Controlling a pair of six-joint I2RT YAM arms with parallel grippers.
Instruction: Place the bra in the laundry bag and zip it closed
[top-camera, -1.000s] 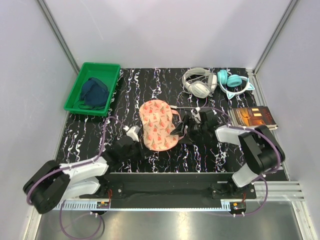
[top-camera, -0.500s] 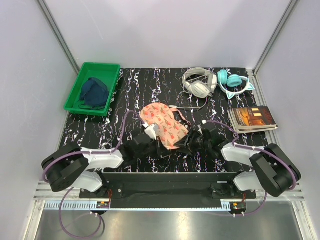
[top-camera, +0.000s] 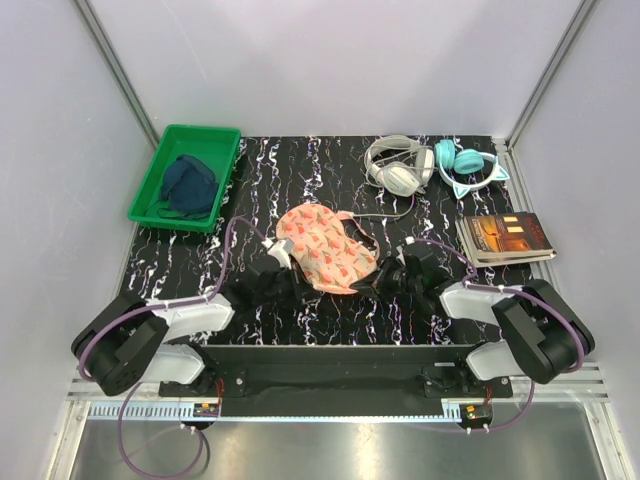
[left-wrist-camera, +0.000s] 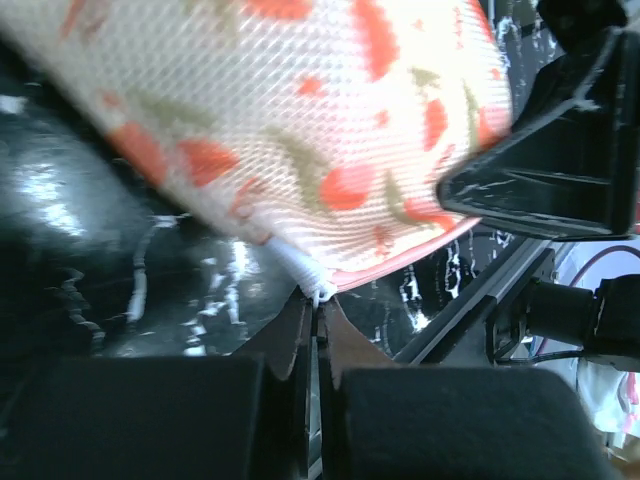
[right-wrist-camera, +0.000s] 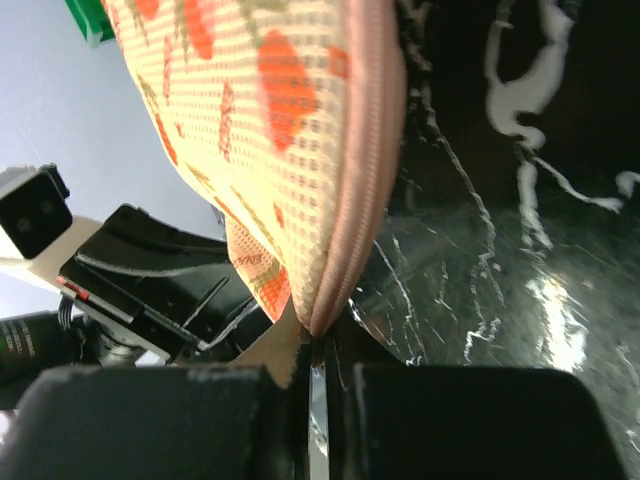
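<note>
From above, the bag (top-camera: 325, 250) lies between the left pincer (top-camera: 290, 280) and the right pincer (top-camera: 383, 278). No bra shows, so it is probably inside. In the left wrist view, the left pincer (left-wrist-camera: 315, 305) is clenched on a white tab at the bag's edge, just past its tips. In the right wrist view, the right pincer (right-wrist-camera: 318, 345) grips the pink zip edging (right-wrist-camera: 362, 150), which looks closed there; whether the zip runs fully round cannot be told.

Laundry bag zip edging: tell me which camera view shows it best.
Right wrist. There the pink zip edging runs large and sharp down the laundry bag into the right gripper. Top external shows the whole bag, its edging only a thin rim. Left wrist shows just a short pink strip at the bag's lower edge.
</note>
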